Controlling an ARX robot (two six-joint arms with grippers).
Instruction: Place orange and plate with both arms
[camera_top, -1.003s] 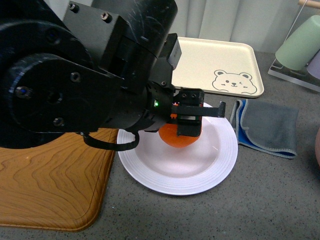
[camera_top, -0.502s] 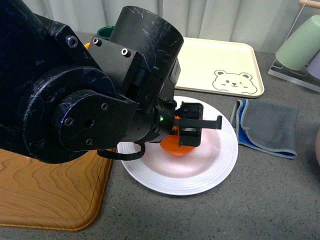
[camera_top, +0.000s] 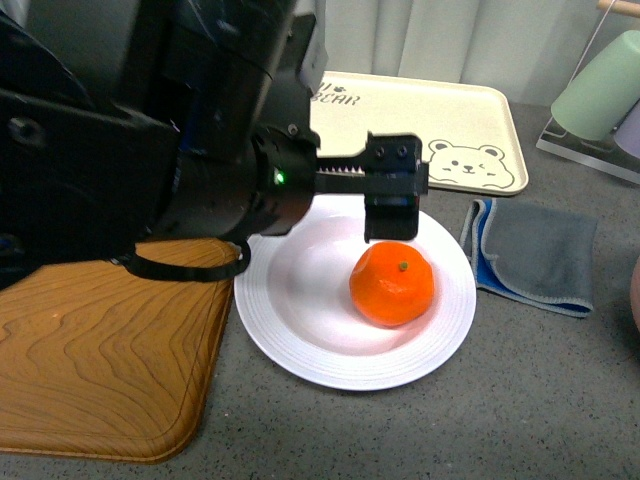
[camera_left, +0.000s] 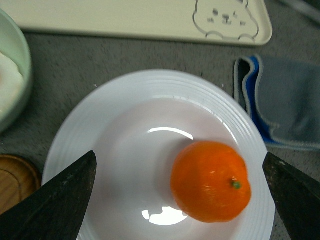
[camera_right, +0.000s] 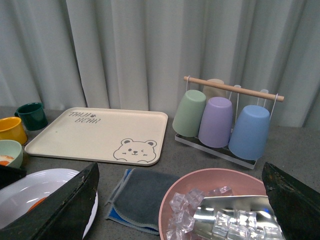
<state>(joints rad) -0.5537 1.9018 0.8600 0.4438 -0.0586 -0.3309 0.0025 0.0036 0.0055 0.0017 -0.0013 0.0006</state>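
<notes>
The orange (camera_top: 392, 285) rests free in the white ribbed plate (camera_top: 300, 350), right of the plate's middle, with its green stem dot up. My left gripper (camera_top: 392, 222) hangs open just above and behind the orange, not touching it. In the left wrist view the orange (camera_left: 210, 182) lies on the plate (camera_left: 100, 115) between the wide-apart fingers of my left gripper (camera_left: 180, 205). My right gripper (camera_right: 177, 210) is open and empty, off to the right over a pink bowl. The plate's edge (camera_right: 20, 190) shows in the right wrist view.
A cream bear tray (camera_top: 430, 120) lies behind the plate. A grey cloth (camera_top: 535, 255) lies to its right and a wooden board (camera_top: 100, 360) to its left. Cups hang on a rack (camera_right: 225, 120). A pink bowl of ice (camera_right: 220, 210) sits below my right gripper. A pale green bowl (camera_left: 10, 80) stands nearby.
My left gripper has opened, let go of the orange and lifted away. The orange now sits alone on the plate.
</notes>
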